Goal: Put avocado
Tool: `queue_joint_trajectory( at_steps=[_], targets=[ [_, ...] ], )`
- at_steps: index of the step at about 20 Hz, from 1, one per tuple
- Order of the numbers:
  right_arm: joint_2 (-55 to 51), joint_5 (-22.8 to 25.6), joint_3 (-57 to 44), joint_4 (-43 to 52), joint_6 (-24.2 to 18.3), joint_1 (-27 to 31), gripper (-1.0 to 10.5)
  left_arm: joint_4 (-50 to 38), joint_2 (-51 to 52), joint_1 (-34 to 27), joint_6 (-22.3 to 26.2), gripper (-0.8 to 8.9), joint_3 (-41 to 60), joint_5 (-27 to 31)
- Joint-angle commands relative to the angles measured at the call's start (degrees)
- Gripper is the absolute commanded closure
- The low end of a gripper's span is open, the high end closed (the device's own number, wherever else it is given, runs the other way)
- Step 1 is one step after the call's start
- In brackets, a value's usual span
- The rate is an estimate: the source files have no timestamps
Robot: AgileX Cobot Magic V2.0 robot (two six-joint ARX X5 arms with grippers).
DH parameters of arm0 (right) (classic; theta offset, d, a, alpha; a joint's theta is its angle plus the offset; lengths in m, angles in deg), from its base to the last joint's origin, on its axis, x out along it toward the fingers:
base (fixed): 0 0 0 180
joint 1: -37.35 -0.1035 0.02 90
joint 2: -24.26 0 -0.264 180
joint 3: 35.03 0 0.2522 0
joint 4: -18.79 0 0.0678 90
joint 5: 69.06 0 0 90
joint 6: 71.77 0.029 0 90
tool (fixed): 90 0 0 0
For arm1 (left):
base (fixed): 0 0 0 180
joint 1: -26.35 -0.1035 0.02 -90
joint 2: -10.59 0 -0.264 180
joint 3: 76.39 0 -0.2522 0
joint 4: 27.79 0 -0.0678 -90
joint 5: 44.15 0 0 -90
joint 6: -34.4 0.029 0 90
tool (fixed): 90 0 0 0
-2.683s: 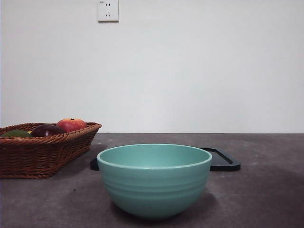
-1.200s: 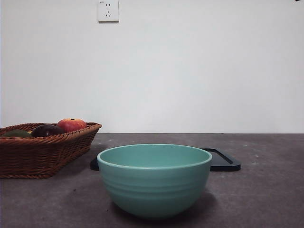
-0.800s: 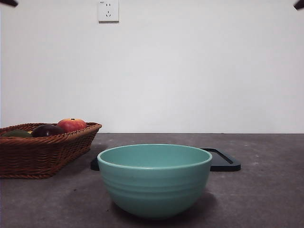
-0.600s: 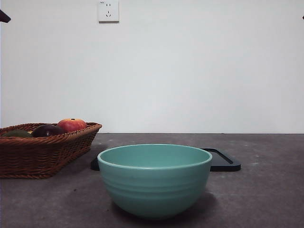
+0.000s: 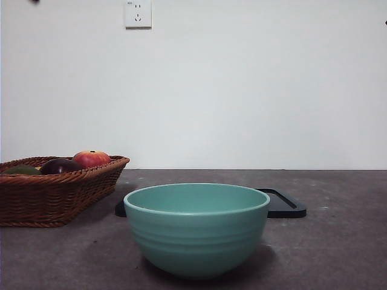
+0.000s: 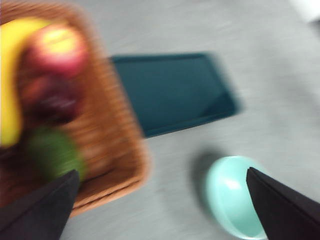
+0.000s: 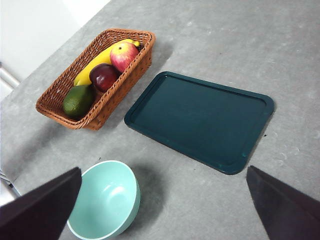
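Observation:
The avocado (image 7: 77,100), dull olive green, lies in the near end of the wicker basket (image 7: 59,93). In the front view only its top (image 5: 20,170) shows over the basket rim (image 5: 60,196). It is a green blur in the left wrist view (image 6: 52,153). My left gripper (image 6: 161,171) is open and empty, high above the table between basket and bowl. My right gripper (image 7: 163,169) is open and empty, high above the table. Both arms show in the front view only as small black tips at the top corners.
The basket also holds a dark purple fruit (image 7: 104,76), a red apple (image 7: 125,56) and a banana (image 7: 96,63). A teal bowl (image 5: 196,226) stands at the front middle. A dark flat tray (image 7: 200,120) lies behind it, to the right of the basket.
The black arm tips at the top corners of the front view came in and shifted; the left one is now only a speck at the top edge. Nothing on the table has moved.

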State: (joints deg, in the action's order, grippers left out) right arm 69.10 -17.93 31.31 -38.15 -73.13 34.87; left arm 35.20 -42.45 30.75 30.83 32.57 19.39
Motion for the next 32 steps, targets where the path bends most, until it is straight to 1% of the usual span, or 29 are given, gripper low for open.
queue_joint_trajectory(
  at_steps=[1,4,7,10,14,17,19,21,22,24,25,28,32],
  targets=[
    [0.37,-0.15,0.9,0.31,0.74,-0.09,3.9,1.55,-4.85,0.11,0.72,2.85,-1.33,4.22],
    [0.37,-0.17,0.9,0.31,0.98,-0.09,3.9,1.51,-12.52,0.11,0.02,2.85,-1.33,8.7],
    [0.37,-0.15,0.9,0.31,0.98,-0.09,3.9,-2.05,-20.22,0.13,-0.66,2.87,-1.33,8.92],
    [0.37,-0.17,0.9,0.28,1.7,-0.07,3.9,-7.04,-27.04,0.61,-3.34,2.89,-1.33,9.11],
    [0.37,-0.31,0.9,0.31,2.43,-0.07,3.9,-10.12,-33.97,1.55,-4.74,2.93,-1.36,13.9],
    [0.37,-0.31,0.9,0.28,2.43,-0.07,3.9,-11.76,-37.59,2.34,-5.11,3.0,-1.36,14.53],
    [0.37,-0.31,0.9,0.28,2.43,-0.07,3.9,-11.93,-38.86,2.82,-5.07,3.77,-1.36,14.64],
    [0.37,-0.31,0.9,0.28,2.43,-0.07,3.9,-11.74,-39.19,3.13,-5.09,3.88,-1.36,14.69],
    [0.37,-0.31,0.9,0.28,2.43,-0.07,3.9,-11.85,-39.19,3.13,-5.09,4.22,-1.36,14.86],
    [0.37,-0.31,0.9,0.26,2.45,-0.07,3.9,-11.78,-39.19,3.13,-5.07,5.76,-1.36,16.0],
    [0.37,-0.31,0.9,0.26,2.45,-0.07,3.9,-11.69,-39.19,3.13,-5.07,6.11,-1.36,16.0],
    [0.37,-0.28,0.9,0.28,2.45,-0.07,3.9,-10.8,-39.12,3.13,-5.07,6.1,-2.29,15.96],
    [0.37,-0.28,0.9,0.26,2.45,-0.07,3.9,-2.1,-38.25,3.21,-4.39,6.1,-9.31,15.93]
  ],
)
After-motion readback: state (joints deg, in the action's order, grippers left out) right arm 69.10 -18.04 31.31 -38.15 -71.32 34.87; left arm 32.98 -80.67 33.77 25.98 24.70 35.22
